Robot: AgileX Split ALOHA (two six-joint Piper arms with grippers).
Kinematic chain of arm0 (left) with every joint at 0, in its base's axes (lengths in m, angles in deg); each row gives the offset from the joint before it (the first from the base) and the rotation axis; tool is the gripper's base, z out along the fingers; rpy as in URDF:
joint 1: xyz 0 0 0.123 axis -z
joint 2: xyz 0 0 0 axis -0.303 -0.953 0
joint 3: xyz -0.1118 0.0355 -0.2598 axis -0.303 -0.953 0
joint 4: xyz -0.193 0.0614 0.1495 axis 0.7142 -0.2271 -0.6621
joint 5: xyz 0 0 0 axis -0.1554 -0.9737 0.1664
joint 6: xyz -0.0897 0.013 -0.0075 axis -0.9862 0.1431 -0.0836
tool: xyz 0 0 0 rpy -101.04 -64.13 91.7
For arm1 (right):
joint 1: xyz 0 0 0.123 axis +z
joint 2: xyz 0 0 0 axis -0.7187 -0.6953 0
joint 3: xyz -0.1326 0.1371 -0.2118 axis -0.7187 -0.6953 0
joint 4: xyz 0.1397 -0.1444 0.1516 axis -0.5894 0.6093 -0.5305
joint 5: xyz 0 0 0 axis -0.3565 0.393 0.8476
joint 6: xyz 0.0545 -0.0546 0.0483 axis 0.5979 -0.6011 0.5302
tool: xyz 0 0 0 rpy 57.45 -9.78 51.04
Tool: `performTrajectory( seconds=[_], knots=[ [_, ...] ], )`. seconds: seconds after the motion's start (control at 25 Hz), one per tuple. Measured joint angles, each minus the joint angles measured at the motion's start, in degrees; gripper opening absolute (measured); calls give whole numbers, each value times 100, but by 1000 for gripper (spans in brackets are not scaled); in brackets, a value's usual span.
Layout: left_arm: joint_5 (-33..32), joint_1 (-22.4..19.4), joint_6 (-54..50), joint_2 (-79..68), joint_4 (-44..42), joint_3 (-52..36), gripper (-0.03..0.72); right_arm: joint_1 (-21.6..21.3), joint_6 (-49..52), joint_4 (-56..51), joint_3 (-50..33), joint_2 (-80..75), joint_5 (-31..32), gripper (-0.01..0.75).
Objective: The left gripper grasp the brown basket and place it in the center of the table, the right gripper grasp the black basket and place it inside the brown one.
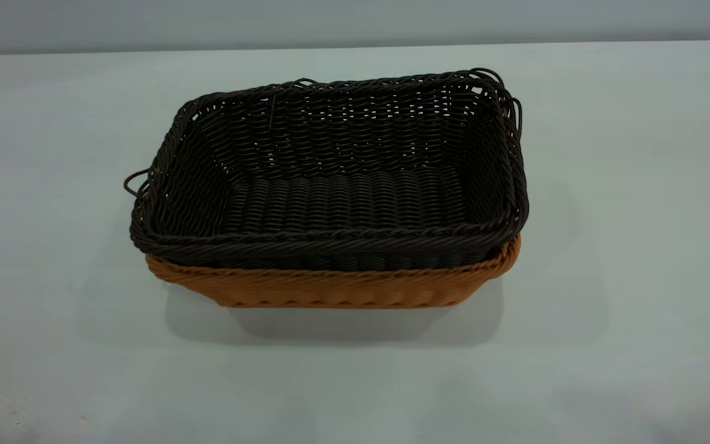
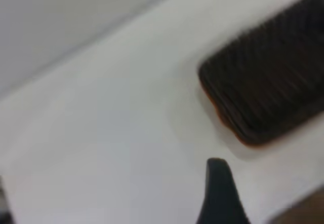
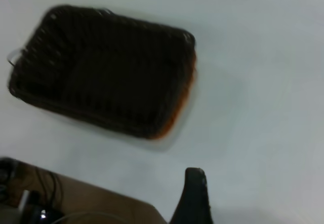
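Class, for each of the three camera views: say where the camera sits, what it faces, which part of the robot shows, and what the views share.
Exterior view: outside the rig, looking down at the black basket nested in the brown basket on the table; no robot part shows.
Left wrist view: above the table, off the baskets' corner; one fingertip of the left gripper shows.
Right wrist view: lower, beside the stack; one fingertip of the right gripper shows.
Shared: all three show the nested baskets.

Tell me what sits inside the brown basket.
The black basket is nested inside the brown basket, its rim riding above the brown one. The black basket itself looks empty. The brown basket's floor is covered.
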Motion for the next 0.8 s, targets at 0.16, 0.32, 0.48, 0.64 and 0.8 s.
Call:
performTrajectory(
  seconds=[0.16, 0.32, 0.48, 0.64, 0.8],
  knots=[
    [0, 0, -180, 186, 225, -940, 449, 0, 105, 168, -1155, 902, -19, 554],
    [0, 0, -343, 353, 259, -1843, 449, 0, 112, 316, -2280, 1665, -267, 554],
    [0, 0, -556, 523, 358, -2720, 449, 0, 116, 445, -3228, 2393, -680, 554],
    [38, 0, -592, 733, 571, -3502, 449, 0, 116, 451, -3705, 2950, -754, 554],
    [202, 0, -592, 1053, 755, -4076, 449, 0, 116, 481, -3706, 3186, -796, 554]
  ],
)
